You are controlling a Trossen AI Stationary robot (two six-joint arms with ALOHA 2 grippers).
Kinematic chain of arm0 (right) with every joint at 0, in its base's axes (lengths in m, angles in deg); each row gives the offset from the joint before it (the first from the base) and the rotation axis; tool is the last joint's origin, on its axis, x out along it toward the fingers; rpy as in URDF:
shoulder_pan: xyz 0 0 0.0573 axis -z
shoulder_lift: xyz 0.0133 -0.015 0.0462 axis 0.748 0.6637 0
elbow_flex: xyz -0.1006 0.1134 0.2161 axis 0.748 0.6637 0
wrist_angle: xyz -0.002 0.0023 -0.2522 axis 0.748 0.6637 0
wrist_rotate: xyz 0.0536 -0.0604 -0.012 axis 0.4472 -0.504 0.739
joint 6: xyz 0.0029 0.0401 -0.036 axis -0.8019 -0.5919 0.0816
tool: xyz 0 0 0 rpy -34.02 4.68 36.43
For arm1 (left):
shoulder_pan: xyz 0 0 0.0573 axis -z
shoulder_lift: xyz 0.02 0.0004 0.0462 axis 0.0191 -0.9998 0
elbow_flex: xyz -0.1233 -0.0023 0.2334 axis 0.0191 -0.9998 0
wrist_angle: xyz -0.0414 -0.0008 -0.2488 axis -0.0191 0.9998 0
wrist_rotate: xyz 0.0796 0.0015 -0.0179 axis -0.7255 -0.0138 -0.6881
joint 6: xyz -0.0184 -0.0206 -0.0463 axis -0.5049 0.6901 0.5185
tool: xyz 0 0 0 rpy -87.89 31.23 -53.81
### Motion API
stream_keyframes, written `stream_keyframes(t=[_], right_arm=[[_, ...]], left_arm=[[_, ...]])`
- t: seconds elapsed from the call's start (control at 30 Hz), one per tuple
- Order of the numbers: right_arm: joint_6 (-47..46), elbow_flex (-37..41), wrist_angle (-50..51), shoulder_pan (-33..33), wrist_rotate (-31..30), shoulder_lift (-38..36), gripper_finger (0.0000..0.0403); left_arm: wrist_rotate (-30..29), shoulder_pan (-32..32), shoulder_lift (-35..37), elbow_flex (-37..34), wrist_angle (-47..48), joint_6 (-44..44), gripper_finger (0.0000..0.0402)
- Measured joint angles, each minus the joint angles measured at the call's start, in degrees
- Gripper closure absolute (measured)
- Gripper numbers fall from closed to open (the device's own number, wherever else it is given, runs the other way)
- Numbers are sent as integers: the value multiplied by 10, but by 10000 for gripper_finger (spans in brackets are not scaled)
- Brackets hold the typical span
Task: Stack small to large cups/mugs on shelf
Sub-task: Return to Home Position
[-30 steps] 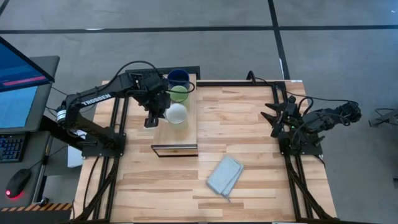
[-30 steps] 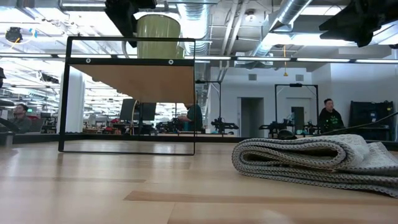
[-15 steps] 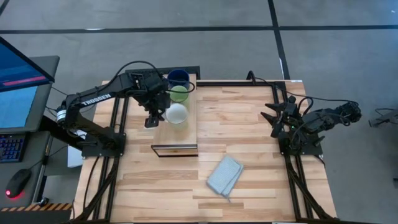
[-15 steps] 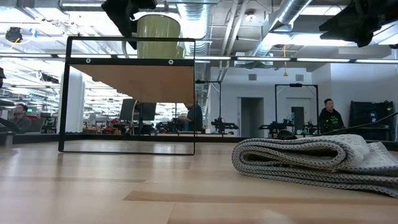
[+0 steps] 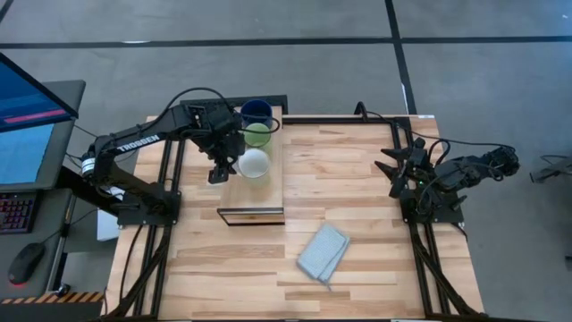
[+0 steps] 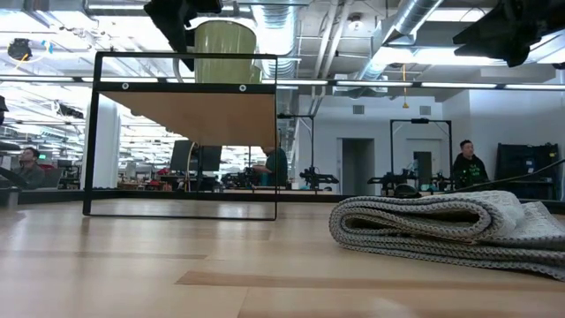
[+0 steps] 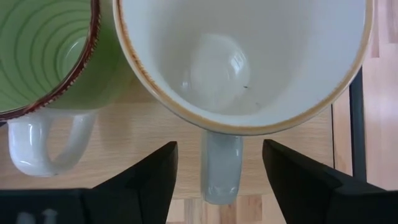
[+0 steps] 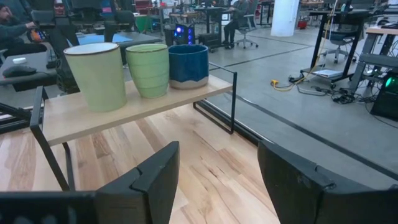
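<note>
Overhead and wrist views of a two-arm station. The shelf [image 5: 241, 192] stands on the far left part of the table [image 5: 357, 215], its long axis running far to near. Three mugs stand upright in a row along the middle of its plank top, each just beside the next. The dark blue mug [image 5: 256, 112] is at the far end, the light green mug [image 5: 257, 135] is in the middle, and the white mug [image 5: 254, 164] is nearest.

The left gripper [image 5: 219, 170] hangs above the shelf, just left of the white mug. In the left wrist view its fingers [image 7: 149, 177] are apart and straddle the white mug's handle [image 7: 221, 168], with a clear gap on each side, gripping nothing. The green mug's handle [image 7: 43, 143] points the same way.

The right gripper [image 5: 391, 170] waits at the right edge of the table, well apart from the shelf. Its fingers are spread and empty, and it faces the row of mugs.

A folded grey-blue cloth [image 5: 323, 252] lies on the near part of the table, right of the shelf's near end and touching neither the shelf nor an arm.
</note>
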Motion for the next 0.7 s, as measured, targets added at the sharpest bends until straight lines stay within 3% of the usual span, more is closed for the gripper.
stream_keyframes(t=[0.2, 0.5, 0.7], right_arm=[[0, 0, 0, 0, 0, 0, 163], [0, 0, 0, 0, 0, 0, 163], [5, 0, 0, 0, 0, 0, 163]], left_arm=[[0, 0, 0, 16, 6, 0, 175], [-5, 0, 1, 123, 64, 18, 175], [-94, 0, 2, 187, 72, 83, 175]])
